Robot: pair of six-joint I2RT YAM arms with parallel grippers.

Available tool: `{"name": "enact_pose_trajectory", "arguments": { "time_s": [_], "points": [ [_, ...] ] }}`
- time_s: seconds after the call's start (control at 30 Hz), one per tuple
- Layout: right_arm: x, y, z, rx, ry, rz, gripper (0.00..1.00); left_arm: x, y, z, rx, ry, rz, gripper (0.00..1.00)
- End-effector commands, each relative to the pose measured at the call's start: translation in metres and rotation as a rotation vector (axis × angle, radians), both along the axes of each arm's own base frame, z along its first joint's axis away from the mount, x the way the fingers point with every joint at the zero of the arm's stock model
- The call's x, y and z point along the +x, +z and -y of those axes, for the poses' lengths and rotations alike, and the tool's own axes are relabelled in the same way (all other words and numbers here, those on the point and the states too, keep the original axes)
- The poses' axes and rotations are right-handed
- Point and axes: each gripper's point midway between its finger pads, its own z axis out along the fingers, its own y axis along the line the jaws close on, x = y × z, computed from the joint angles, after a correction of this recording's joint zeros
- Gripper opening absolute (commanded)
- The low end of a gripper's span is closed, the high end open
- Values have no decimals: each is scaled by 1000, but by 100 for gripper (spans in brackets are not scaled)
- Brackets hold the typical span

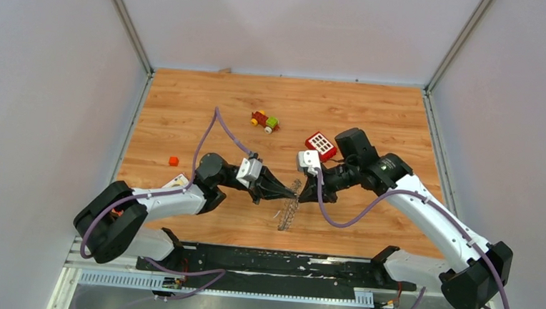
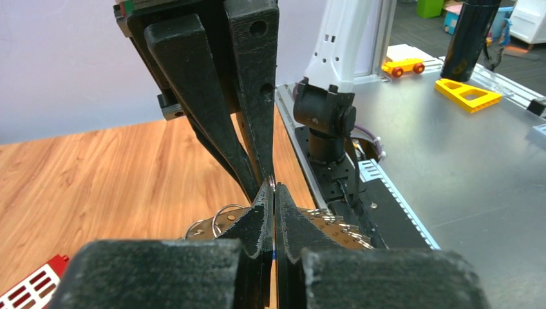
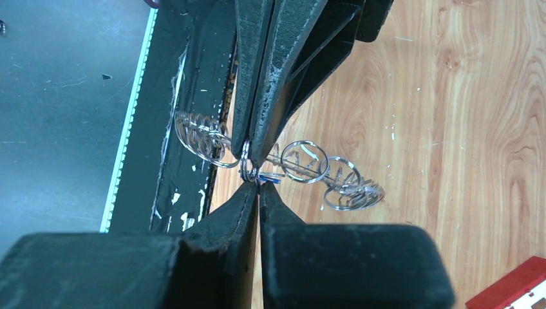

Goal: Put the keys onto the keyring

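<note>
The keyring (image 1: 289, 210) is a string of silver rings held up above the wooden table between the arms. Both grippers meet tip to tip over its upper end. My left gripper (image 1: 295, 192) is shut, its tips pinching a ring (image 3: 244, 158) of the keyring (image 3: 322, 174). My right gripper (image 3: 259, 183) is shut too, tips closed where a small blue-headed key (image 3: 272, 175) meets that ring. In the left wrist view my left gripper (image 2: 273, 187) touches the right fingers (image 2: 254, 129), with rings (image 2: 216, 222) beneath. Of the keys, only the blue one shows.
A red block with white squares (image 1: 321, 144) lies just behind the right gripper. A small red-yellow-green toy (image 1: 265, 121) sits farther back, an orange cube (image 1: 174, 160) at the left. The black base rail (image 1: 278, 261) runs along the near edge.
</note>
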Motion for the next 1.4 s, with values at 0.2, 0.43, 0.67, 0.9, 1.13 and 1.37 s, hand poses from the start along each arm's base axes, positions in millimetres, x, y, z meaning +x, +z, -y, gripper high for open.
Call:
{"name": "enact_pose_trajectory", "arguments": {
  "time_s": [0.2,0.43,0.67,0.9,1.13,1.37],
  "points": [
    [5,26,-2,63,-3,94,36,-7,23,-3,-83,-21,72,0],
    [0,49,-1,117,18,153,39,-6,23,-2,-83,-18,55,0],
    [0,50,-4,128,23,148,38,-4,22,-1,-80,-14,49,0],
    [-3,50,-7,144,39,123,33,-4,22,-1,-79,-10,48,0],
    [-3,50,-8,151,41,118,32,-2,22,0,-79,-1,36,0],
    [-1,45,-9,153,34,127,29,0,23,0,-81,9,23,0]
  ]
}}
